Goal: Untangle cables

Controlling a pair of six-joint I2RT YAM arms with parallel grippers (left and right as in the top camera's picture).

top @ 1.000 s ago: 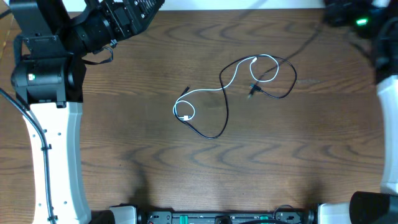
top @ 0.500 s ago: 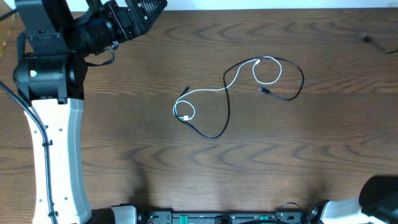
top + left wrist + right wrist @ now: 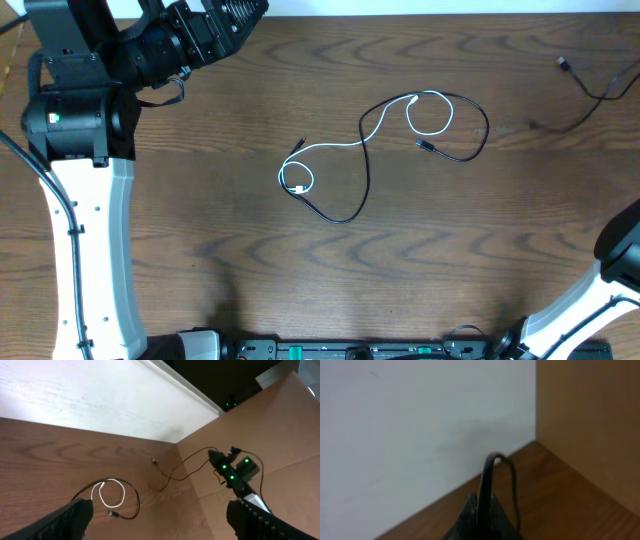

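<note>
I have the left gripper (image 3: 159,507) up over the far left corner of the table (image 3: 200,250). Its jaws are spread wide with nothing between them. In its wrist view the two fingers (image 3: 75,517) sit at the bottom corners of the frame.

The right gripper (image 3: 482,512) is pinched tight on a thin black cord (image 3: 592,88). In its own camera the cord rises from between the closed fingertips and bends over toward the wood. From overhead, that cord lies at the far right corner, with one plug end resting on the table and the rest running off the right edge. The left wrist view shows it leading up to the right arm (image 3: 235,475). It lies well apart from the other two cables.

The white cable (image 3: 335,147) and the black cable (image 3: 347,218) lie mid-table, crossing each other.
- **White cable:** it makes a small loop at its left end, runs right, and closes a bigger loop at its right end.
- **Black cable:** it starts just beside the small loop, sweeps down in a curve and climbs back up across the white one. It then arcs round the outside of the bigger loop and ends in a plug just below that loop.

Neither gripper touches these two.
</note>
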